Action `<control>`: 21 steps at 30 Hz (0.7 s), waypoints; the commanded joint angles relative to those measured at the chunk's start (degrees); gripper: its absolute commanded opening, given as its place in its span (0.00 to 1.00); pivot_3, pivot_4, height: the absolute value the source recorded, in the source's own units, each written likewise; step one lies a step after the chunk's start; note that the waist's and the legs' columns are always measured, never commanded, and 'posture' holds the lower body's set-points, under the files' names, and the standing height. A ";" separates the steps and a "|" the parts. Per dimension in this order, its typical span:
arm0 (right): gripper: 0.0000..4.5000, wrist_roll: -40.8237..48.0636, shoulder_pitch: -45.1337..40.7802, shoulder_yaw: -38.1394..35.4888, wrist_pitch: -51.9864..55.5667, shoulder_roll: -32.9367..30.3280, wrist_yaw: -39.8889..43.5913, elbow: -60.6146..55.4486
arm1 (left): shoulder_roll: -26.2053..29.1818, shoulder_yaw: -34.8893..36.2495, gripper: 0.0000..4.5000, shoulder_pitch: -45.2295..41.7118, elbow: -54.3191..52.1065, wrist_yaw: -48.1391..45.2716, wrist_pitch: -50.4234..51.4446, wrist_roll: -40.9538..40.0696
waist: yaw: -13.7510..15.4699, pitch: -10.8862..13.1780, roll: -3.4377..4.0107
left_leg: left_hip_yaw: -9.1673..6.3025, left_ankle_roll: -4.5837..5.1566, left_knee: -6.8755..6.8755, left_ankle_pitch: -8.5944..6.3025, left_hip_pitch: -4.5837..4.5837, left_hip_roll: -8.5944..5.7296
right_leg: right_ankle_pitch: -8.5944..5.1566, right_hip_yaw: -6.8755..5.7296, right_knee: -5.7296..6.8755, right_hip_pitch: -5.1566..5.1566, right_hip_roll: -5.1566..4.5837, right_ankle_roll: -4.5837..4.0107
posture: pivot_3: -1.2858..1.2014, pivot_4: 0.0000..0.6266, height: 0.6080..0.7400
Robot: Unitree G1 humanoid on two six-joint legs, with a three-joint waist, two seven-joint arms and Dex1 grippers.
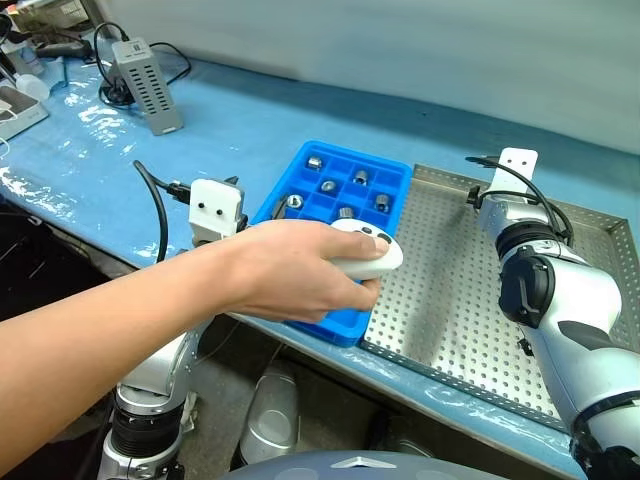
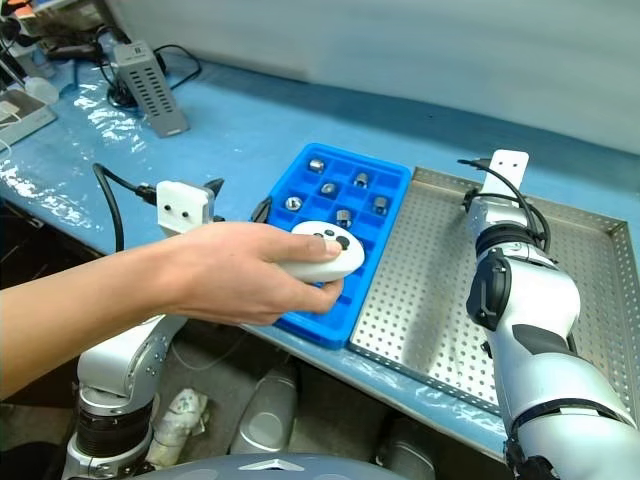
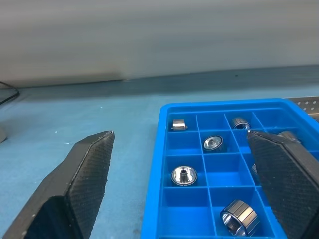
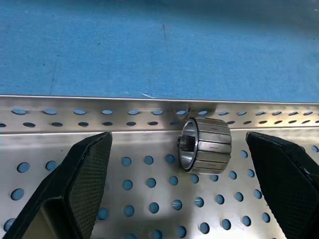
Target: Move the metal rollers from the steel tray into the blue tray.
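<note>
One metal roller (image 4: 205, 144) lies on its side against the steel tray's (image 4: 124, 112) rim between the wide-open right pincer (image 4: 189, 199), hard, slick, likely to roll, so pinch its ribbed sides.

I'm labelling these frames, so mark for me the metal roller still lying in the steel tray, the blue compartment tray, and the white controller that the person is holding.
Shiny metal roller (image 4: 206, 144): right wrist view, its ribbed side.
Bright blue plastic compartment tray (image 1: 392, 171): left eye view, far rim.
White handheld controller (image 2: 322, 253): right eye view, its top face.
</note>
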 commanded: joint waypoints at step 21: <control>0.10 5.91 -0.73 -7.72 -1.96 -2.09 -0.70 -0.52 | -0.51 0.17 1.00 0.93 -3.17 0.47 -0.35 -0.19 | 0.19 0.00 0.00 | -0.03 0.03 0.00 -0.02 0.07 0.00 | 0.00 0.00 0.01 0.07 0.01 0.00 | 0.81 0.24 1.00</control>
